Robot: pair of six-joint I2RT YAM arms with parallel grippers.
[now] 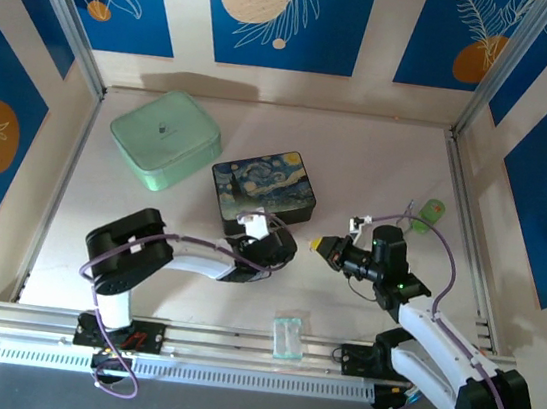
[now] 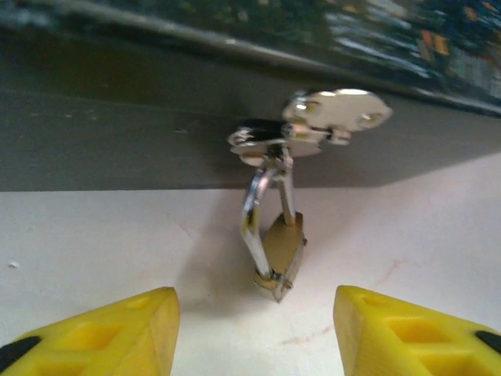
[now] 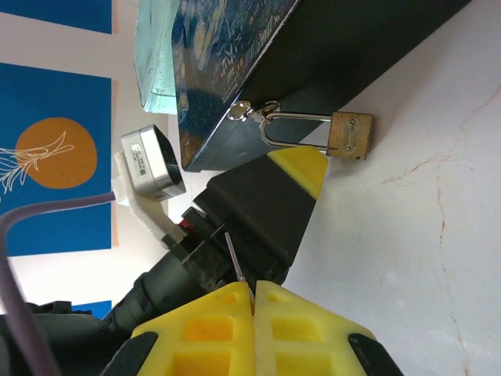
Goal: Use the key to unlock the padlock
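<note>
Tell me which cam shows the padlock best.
Right wrist: the padlock is sharp and side-on, brass body and whole shackle clear, hanging off the tin. Left wrist gets it edge-on and blurred.

Box (image 1: 165,138) sits far-left on bench (image 1: 379,168); tin (image 1: 264,192) just right of it & nearer, approx mid-bench. Padlock (image 3: 351,135) hangs from latch (image 3: 250,111) on tin's near side, shackle thru it. Left end effector (image 2: 254,313) is directly in front of padlock, fingers (image 2: 117,329) either side, not touching. Right end effector (image 3: 254,291) is right of tin, apart, w/ key (image 3: 235,254) pinched between its fingers. Packet (image 1: 286,335) lies near front edge, centre. Small item (image 1: 427,215) is at far right of bench.
</note>
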